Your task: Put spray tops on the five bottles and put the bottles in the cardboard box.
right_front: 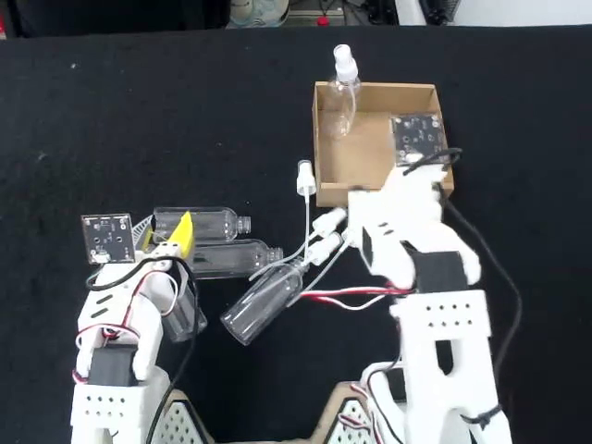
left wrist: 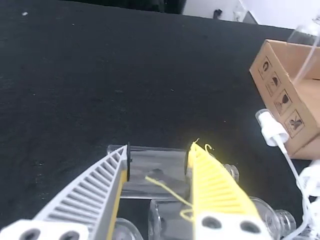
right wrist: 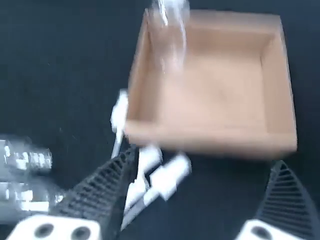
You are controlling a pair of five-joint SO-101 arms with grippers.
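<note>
On the black worktop (right_front: 139, 111) the left tool (left wrist: 159, 150) hangs spread, its grey finger and yellow finger apart and pinching nothing. Just beyond its tips lies a clear plastic bottle (left wrist: 155, 167) on its side. Its long axis runs across the gap from one finger to the other, and in the high view its open neck points right, towards the box.

Just beside it on the arm's side lies a second clear bottle (right_front: 227, 259), parallel to the first and also with its neck to the right. A third clear bottle (right_front: 264, 303) lies on a slant to their right, base towards the arms and neck up and to the right. A fourth bottle (right_front: 188, 314) shows partly beside the left arm (how it lies I cannot tell).

Four white spray tops (right_front: 328, 222) lie loose between the bottle necks and the box, their thin tubes trailing back towards the slanted bottle. One of them (right_front: 305, 178) is just beside the box's left wall.

The brown cardboard box (right_front: 379, 87) sits open-topped on the right. A capped clear bottle (right_front: 342, 92) leans in its far left corner, spray top up and past the rim.

The right tool (right wrist: 205, 159) is spread wide and holds nothing. It hangs just before the box's near wall, with three spray tops by its left finger.
</note>
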